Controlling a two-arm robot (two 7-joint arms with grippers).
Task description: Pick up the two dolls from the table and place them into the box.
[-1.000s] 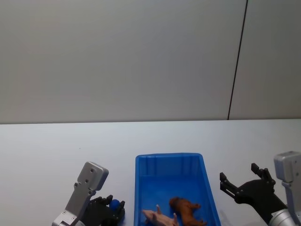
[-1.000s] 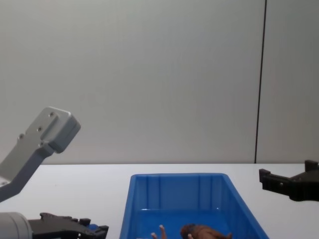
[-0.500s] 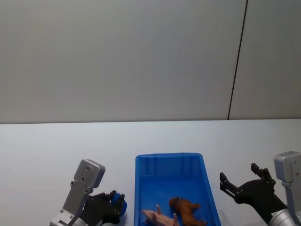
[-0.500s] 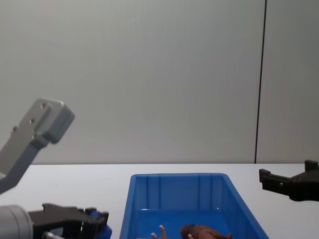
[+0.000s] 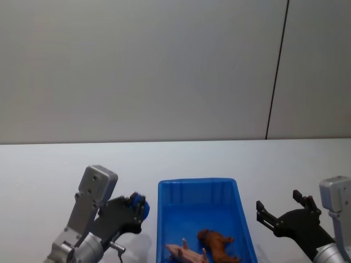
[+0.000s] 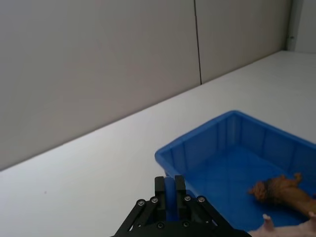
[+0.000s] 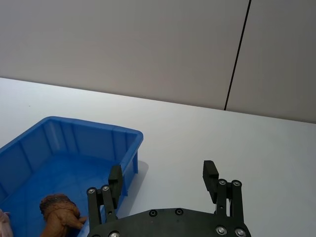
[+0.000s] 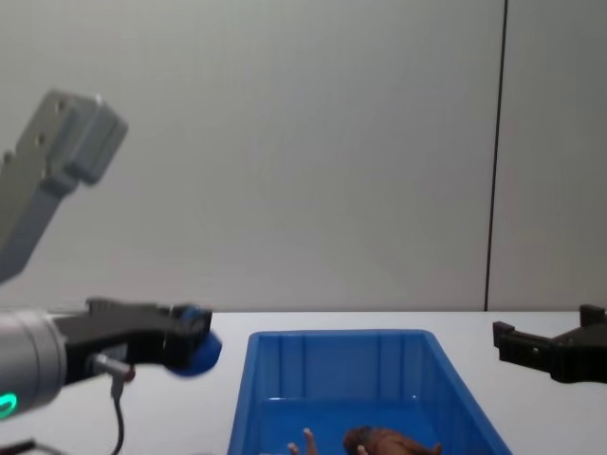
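Overhead, from the head view, the left gripper (image 5: pixel 137 207) hung above the white surface (image 5: pixel 49 164) just left of the box (image 5: pixel 241 219), its jaws pinching the blue doll (image 5: pixel 138 203). Inside the box the brown doll (image 5: pixel 218 241) lay near the near end, with a pink toy (image 5: pixel 186 252) beside it on its left. The right gripper (image 5: pixel 281 211) sat to the right of the box, jaws spread and holding nothing. Next, in the left wrist view, the left gripper (image 6: pixel 170 190) showed its fingers pressed on a sliver of the blue doll (image 6: pixel 170 197), with the box (image 6: pixel 197 143) ahead and the brown doll (image 6: pixel 276 190) on the box floor. Then, in the right wrist view, the right gripper (image 7: pixel 163 174) had its jaws wide apart over the bare surface (image 7: pixel 237 143), beside the box (image 7: pixel 98 131), where the brown doll (image 7: pixel 60 210) lay. Lastly, in the chest view, the left gripper (image 8: pixel 194 332) held the blue doll (image 8: pixel 197 354) off the surface, level with the box (image 8: pixel 332 337) rim and just left of it; the brown doll (image 8: pixel 389 442) lay inside, and the right gripper (image 8: pixel 531 346) hung at the right edge.
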